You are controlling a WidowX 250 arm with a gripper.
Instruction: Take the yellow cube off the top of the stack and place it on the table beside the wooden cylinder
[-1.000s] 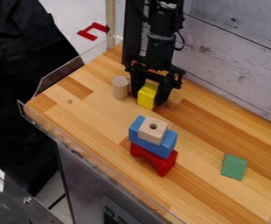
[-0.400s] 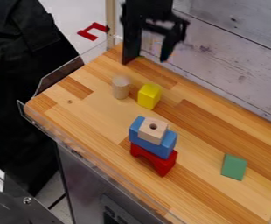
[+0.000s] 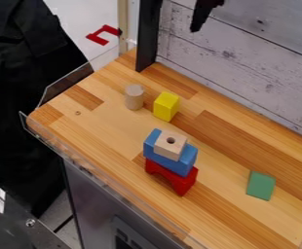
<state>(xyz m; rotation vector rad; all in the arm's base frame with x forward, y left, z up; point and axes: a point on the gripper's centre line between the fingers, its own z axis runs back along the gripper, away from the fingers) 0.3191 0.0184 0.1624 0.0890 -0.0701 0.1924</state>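
since view's top edge crops end effector [image 3: 204, 14], cannot tell if apart or together; yellow block [image 3: 166, 106] near wooden cylinder [image 3: 134, 97].

Cylinder [image 3: 134, 97] left of block [image 3: 166, 107], seemingly apart

claw [image 3: 205, 15] | risen from around yellow block [image 3: 166, 107] | now at view's top edge

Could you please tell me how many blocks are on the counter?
6: pale cylinder, yellow block beside it, green block at right, and red arch, blue block and pale block stacked centrally.
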